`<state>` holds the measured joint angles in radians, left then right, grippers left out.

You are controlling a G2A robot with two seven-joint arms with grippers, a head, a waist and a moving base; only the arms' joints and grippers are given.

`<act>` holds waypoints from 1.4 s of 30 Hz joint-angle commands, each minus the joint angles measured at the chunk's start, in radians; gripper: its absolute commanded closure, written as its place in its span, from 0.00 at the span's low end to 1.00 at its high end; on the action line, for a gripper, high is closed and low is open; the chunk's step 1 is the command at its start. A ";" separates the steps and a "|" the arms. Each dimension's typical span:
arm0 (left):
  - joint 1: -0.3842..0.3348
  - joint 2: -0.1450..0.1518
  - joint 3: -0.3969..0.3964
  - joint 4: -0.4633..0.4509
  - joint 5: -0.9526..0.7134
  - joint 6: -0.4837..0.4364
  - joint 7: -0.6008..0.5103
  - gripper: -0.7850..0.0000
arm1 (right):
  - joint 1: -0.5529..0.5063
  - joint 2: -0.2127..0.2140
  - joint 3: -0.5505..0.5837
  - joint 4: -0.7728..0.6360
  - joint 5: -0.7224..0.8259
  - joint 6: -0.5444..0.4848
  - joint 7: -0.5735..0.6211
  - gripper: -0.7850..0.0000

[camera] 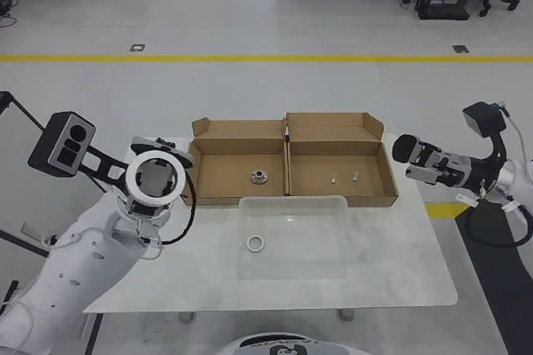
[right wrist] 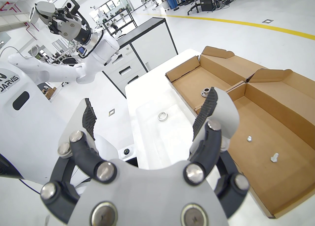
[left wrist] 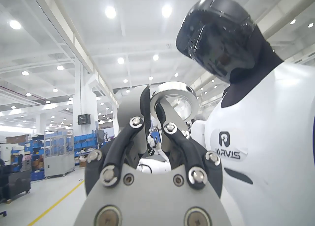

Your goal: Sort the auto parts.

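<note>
My left gripper (left wrist: pixel 153 107) is clamped on the big metal ring (left wrist: pixel 176 87), one finger inside the bore and one outside, pinching the wall. I hold it up in the air off the left end of the cardboard box (camera: pixel 213 191), over the left end of the table (camera: pixel 409 257), with the ring's open face turned upward. It is machined metal, stiff and smooth, and likely weighty for its size. A pinch on one wall may let it swing or slide, so I judge a level carry and a low set-down safest. I have no fear of crushing it.

My right gripper (right wrist: pixel 150 110) is spread wide with nothing in it, hanging off the box's right end.

The box's left half has a flanged hub (camera: pixel 259 177) in it, and the right half has two small bolts (camera: pixel 356 174). Just in front of the box, a clear tray (camera: pixel 329 209) holds a small ring (camera: pixel 256 243). The left half's raised flaps and side wall stand between my ring and the box floor, so I would have to lift the ring over them.
</note>
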<state>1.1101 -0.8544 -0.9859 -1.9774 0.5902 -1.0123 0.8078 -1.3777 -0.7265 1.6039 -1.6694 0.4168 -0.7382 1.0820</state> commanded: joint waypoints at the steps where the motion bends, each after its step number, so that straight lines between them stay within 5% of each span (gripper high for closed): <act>1: 0.004 -0.005 -0.002 -0.003 0.004 0.000 0.000 1.00 | 0.000 0.000 0.000 0.000 0.000 0.000 0.000 0.00; 20: 0.037 -0.011 -0.053 0.077 0.203 0.000 -0.094 1.00 | 0.000 0.000 0.000 0.000 0.000 0.000 0.000 0.00; 37: 0.062 -0.035 -0.051 -0.007 -0.051 0.000 0.000 1.00 | 0.000 0.000 0.000 0.000 0.000 0.000 0.000 0.00; 42: 0.054 -0.036 -0.055 0.020 -0.002 0.000 -0.014 1.00 | 0.000 0.000 0.000 0.000 0.000 0.000 0.000 0.00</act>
<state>1.1660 -0.8920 -1.0383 -1.9706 0.5601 -1.0123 0.8053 -1.3777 -0.7265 1.6039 -1.6694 0.4168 -0.7382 1.0820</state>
